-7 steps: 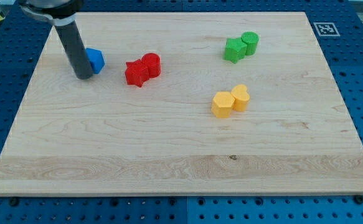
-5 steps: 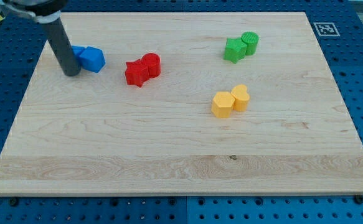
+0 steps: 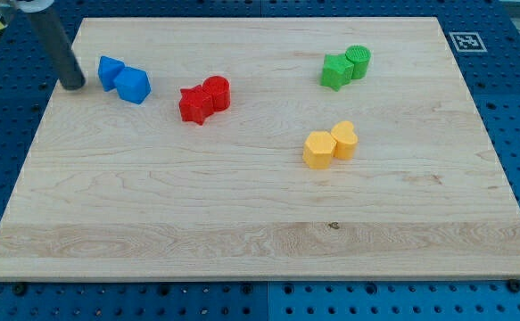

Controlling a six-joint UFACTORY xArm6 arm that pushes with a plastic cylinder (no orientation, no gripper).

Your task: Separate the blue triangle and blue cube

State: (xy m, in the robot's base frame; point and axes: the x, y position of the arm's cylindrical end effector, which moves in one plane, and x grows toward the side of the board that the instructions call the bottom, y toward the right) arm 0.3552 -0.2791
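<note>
Hand is hardly the word for what this arm carries: it ends in a plain dark rod with no jaws to open or close, so it grips nothing, and my tip (image 3: pixel 73 86) rests at the view's left edge of the bench (image 3: pixel 242 232), near the view's top. That tip stands just to the view's left of the blue triangle (image 3: pixel 110 71), apart from it with a strip of bare wood between them. Immediately to the view's right of the triangle sits the blue cube (image 3: pixel 134 85), slightly lower in the view, and the two blue blocks touch or very nearly touch; I cannot tell which. Farther to the view's right lies a red pair, a red star-like block (image 3: pixel 194 105) pressed against a red cylinder (image 3: pixel 217 92) that sits up and to the right of it. Near the view's top right, a green star-like block (image 3: pixel 335 71) touches a green cylinder (image 3: pixel 359 61). Below those, around the middle of the bench, a yellow hexagonal block (image 3: pixel 317 150) touches a second yellow block (image 3: pixel 344 140) whose shape looks rounded, perhaps heart-like. Each coloured pair stands well apart from the others, and the blue pair is the one closest to the rod.
</note>
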